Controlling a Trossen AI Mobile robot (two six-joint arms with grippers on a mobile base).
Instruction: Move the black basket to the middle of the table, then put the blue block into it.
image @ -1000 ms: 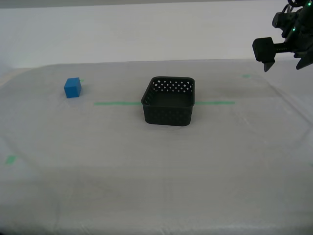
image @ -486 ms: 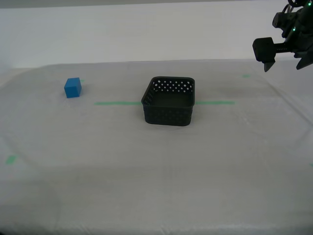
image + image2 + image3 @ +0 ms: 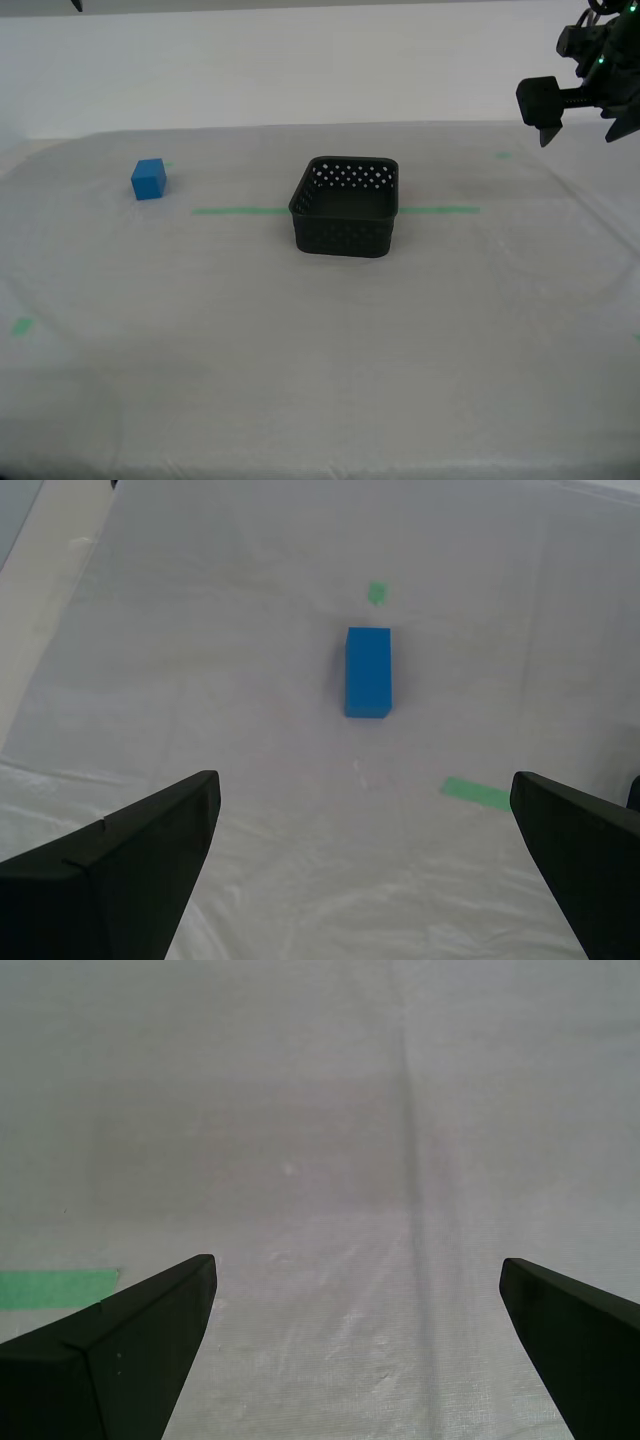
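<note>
Lighting's soft and even, kinda flat and greyish, no glare anywhere. The basket (image 3: 345, 220) and the blue block (image 3: 148, 179) throw only faint shadows on the tabletop (image 3: 320, 350). Exterior view is sharp; wrist views go blurry at the dark near fingers (image 3: 120, 870).

Black basket (image 3: 346, 208): small, square, rounded corners, walls perforated with rows of round holes. Upright, open side up, nothing visible inside. Sits about mid-table, across the long thin green tape line (image 3: 238, 211), which shows on both sides of it.

Blue block (image 3: 148, 179): small, solid, bright blue, plain faces, much smaller than the basket. Rests flat on the cloth toward the exterior view's left, well apart from the basket, a small green tape bit (image 3: 377, 592) just beside it.

Table (image 3: 330, 350): wide, covered in whitish-grey cloth, lightly creased.
</note>
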